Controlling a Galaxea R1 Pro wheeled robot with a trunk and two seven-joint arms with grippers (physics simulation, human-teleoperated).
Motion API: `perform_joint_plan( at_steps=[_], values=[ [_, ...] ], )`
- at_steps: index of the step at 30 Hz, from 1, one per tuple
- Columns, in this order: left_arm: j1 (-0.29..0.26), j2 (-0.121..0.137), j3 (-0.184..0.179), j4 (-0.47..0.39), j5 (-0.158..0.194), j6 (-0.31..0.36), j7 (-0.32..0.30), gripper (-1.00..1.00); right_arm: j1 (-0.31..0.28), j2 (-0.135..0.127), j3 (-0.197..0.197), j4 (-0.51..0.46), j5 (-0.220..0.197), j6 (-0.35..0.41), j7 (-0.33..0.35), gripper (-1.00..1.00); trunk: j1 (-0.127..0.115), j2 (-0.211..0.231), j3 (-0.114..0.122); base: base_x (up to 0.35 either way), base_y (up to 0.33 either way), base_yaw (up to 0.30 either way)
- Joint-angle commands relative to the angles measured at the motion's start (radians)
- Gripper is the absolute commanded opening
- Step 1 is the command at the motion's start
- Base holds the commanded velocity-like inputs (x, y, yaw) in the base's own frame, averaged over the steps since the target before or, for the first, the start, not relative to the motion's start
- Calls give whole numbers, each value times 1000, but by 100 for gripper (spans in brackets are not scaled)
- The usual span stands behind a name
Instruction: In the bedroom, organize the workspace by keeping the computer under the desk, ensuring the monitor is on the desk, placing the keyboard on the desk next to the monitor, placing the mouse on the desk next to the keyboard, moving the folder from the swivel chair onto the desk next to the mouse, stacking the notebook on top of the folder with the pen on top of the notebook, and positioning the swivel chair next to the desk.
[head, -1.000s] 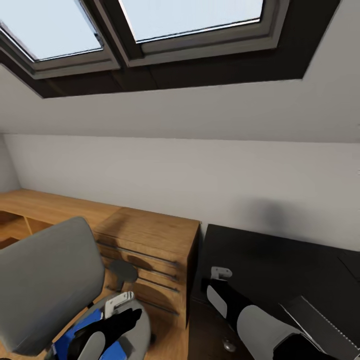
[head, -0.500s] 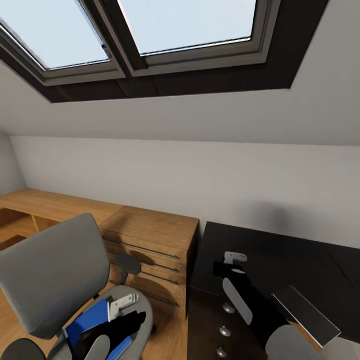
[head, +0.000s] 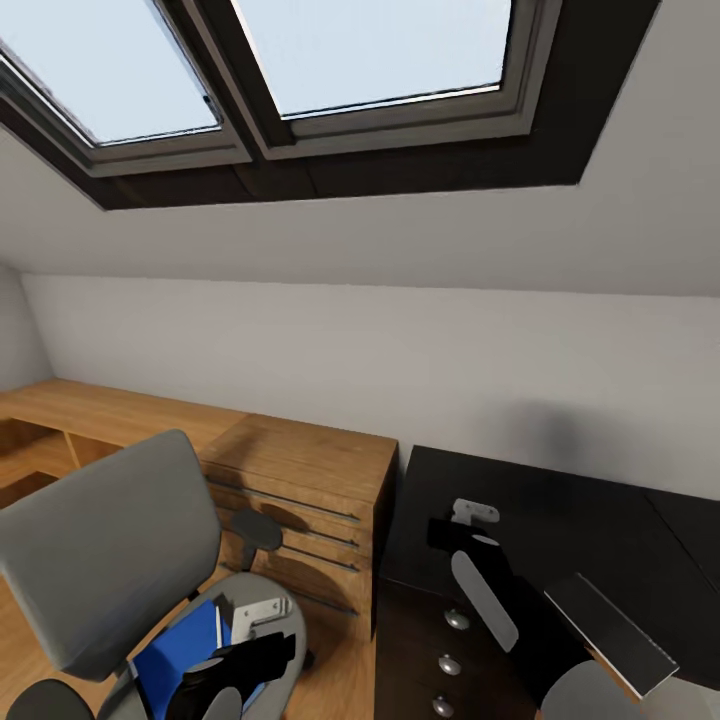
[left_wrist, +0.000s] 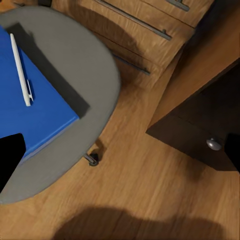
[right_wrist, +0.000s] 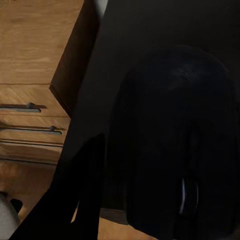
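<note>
Since 0.5 s ago my left end effector (head: 255, 620) has shifted slightly over the swivel chair (head: 100, 560); finger spread: cannot tell. Folder (left_wrist: 30, 95) lies on the seat, pen (left_wrist: 21, 67) on top. My right end effector (head: 470, 515) holds the mouse (right_wrist: 175, 140) over the black tabletop (head: 560, 520), pinching it. Wooden drawer unit (head: 310, 490) beside; skylight (head: 330, 60) beyond.

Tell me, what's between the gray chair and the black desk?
In the head view, a wooden drawer cabinet stands between the swivel chair and the desk. The left wrist view shows bare wood floor there too.
</note>
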Motion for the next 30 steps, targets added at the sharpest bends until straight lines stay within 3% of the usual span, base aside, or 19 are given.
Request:
perform_joint_plan(
  at_steps=[1, 8, 17, 25, 30],
  values=[
    [-1, 1, -3, -1, 9, 0, 11, 100, -1, -1, 4, -2, -9, 1, -7, -100, 0, -1, -1, -73, 0, 0],
    [-1, 0, -8, 0, 8, 0, 14, 100, -1, -1, 4, 0, -9, 0, -7, -100, 0, -1, -1, -277, -13, 0],
    [-1, 1, -8, 0, 8, 0, 15, 100, 0, -10, 2, 0, -9, 0, -7, -100, 0, -1, -1, -305, -179, -11],
    [-1, 2, -7, 0, 8, 0, 13, 100, 0, -39, -8, -1, -11, -2, -7, -100, 0, -1, 3, -141, -147, -224],
    [-1, 3, -7, 0, 8, 0, 13, 100, 0, -44, -51, -1, -11, -2, -7, -100, 0, -1, 5, -8, -11, -266]
  ],
)
